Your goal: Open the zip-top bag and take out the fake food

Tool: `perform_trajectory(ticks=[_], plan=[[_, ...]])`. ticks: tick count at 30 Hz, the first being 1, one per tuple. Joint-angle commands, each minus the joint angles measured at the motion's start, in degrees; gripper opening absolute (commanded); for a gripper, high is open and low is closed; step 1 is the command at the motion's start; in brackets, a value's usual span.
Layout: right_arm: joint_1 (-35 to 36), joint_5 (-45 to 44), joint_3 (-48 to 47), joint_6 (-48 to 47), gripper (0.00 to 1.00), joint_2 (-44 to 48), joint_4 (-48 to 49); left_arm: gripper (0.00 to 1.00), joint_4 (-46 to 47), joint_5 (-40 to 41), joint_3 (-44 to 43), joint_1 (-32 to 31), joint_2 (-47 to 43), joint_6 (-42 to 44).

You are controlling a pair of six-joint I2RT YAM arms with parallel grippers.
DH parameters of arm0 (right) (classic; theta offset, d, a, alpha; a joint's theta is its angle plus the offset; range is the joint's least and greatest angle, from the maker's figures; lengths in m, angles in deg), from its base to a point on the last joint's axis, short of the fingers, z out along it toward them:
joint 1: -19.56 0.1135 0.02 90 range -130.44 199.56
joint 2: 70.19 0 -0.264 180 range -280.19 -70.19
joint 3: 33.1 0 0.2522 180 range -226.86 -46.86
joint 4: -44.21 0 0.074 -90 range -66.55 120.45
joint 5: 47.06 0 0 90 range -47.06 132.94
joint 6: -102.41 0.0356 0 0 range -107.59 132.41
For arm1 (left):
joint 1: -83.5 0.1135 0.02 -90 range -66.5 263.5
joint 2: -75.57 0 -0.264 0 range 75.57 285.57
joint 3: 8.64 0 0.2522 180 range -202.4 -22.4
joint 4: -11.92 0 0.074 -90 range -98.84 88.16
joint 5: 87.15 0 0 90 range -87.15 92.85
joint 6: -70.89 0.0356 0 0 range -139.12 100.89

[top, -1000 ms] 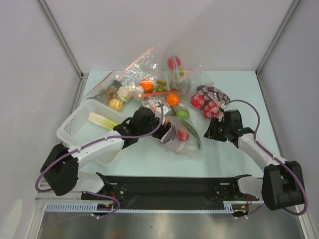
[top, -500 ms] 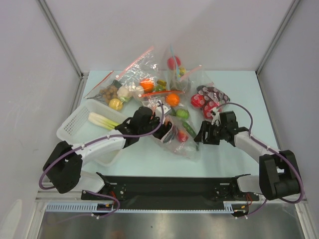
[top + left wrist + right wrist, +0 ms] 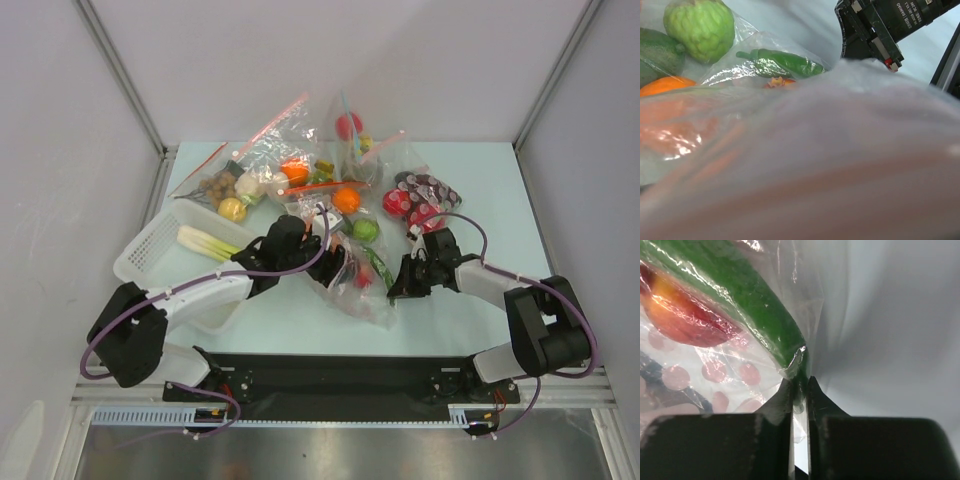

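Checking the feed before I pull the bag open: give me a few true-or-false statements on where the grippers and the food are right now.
1. The right gripper is pinched shut on plastic of the zip-top bag. True.
2. The green pepper lies loose outside any bag. False: it is inside the zip-top bag.
3. The leek lies in the white basket. True.
4. The left gripper hangs far from the zip-top bag. False: it is right at the bag, and plastic fills its wrist view.
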Motion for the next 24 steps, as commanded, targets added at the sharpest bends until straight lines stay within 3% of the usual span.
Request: perform_trajectory(ticks=[1, 7, 16, 24], plan=[[0.2, -3.6, -1.6, -0.2, 0.03, 0.1, -0.6, 0.46, 1.9, -0.5, 0.0, 1.0, -1.1, -0.5], [-1.7, -6.7, -2.5, -0.3, 0.0, 1.6, -2.5, 0.46, -2.8, 1.3, 0.2, 2.6, -5.6, -0.1], [-4.7, -8.3, -2.8, -1.4, 0.0, 1.7, -3.2, 0.48, -11.5, 4.0, 2.2, 4.9, -19.7, -0.8], [-5.1, -8.2, -2.8, -1.5, 0.0, 2.4, -3.4, 0.48, -22.6, 16.2, -1.0, 7.3, -27.7, -0.8]])
